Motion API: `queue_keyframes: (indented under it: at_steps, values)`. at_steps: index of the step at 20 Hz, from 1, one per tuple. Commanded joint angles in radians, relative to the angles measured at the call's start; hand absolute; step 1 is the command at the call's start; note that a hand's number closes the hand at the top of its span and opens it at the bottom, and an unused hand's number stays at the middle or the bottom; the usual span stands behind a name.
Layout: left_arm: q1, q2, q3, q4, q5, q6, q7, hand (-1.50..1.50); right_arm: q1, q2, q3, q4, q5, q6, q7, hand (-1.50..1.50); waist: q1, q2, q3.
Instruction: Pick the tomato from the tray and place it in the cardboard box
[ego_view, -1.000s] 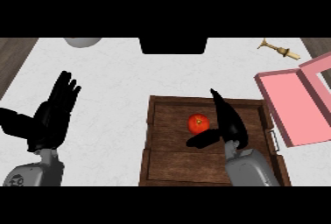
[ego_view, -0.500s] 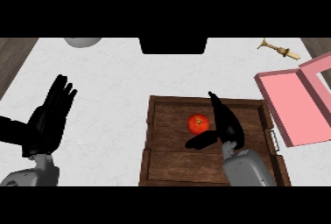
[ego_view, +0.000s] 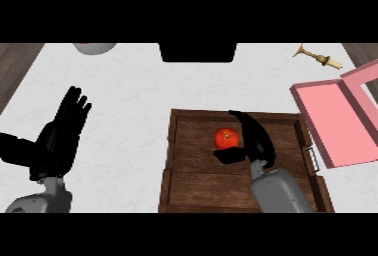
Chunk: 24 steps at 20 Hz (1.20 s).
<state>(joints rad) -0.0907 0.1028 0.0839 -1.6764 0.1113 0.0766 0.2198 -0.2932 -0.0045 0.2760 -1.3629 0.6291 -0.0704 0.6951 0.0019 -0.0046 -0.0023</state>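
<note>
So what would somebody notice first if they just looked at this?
Probably the bright red tomato in the brown wooden tray, with the robot's black right hand right beside it, thumb under it. Next, the open pink box at the right edge, and the left hand resting open, fingers up, at the left.

Red tomato (ego_view: 227, 138) sits in brown tray (ego_view: 193, 180); pink box (ego_view: 336, 127) open.

A white, faintly marbled bench (ego_view: 148, 90) fills most of the view under even, soft light. Dark wood-grain flooring (ego_view: 16, 65) shows past its edge at ten o'clock and again at two o'clock. At twelve o'clock a black rectangular recess (ego_view: 198, 51) cuts into the bench's far edge.
</note>
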Motion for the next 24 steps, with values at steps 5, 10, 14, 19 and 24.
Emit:
queue_keyframes:
  at_steps: [5,10,14,19,24]
  values:
    - [-0.003,0.013,0.021,0.019,0.007,-0.022,-0.014,0.0,-0.067,-0.012,-0.001,0.112,0.095,0.004,-0.089,1.5,0.003,0.005,0.002]
    - [-0.044,-0.004,-0.014,-0.026,-0.036,0.034,0.059,0.0,-0.067,0.004,0.125,0.075,0.21,0.028,-0.063,1.5,0.006,0.005,0.003]
    - [-0.037,-0.022,-0.019,0.032,-0.023,0.009,0.002,0.0,-0.18,0.004,0.357,0.157,0.284,0.102,-0.014,1.5,0.041,0.01,0.001]
    - [0.0,-0.025,-0.036,-0.05,-0.029,0.017,0.033,0.0,-0.283,0.004,0.465,0.172,0.288,-0.009,0.051,1.5,0.021,0.004,0.003]
    - [-0.021,-0.03,-0.021,0.031,-0.03,0.011,-0.015,0.0,-0.368,0.004,0.491,0.075,0.309,0.033,0.098,1.5,0.008,0.005,0.002]
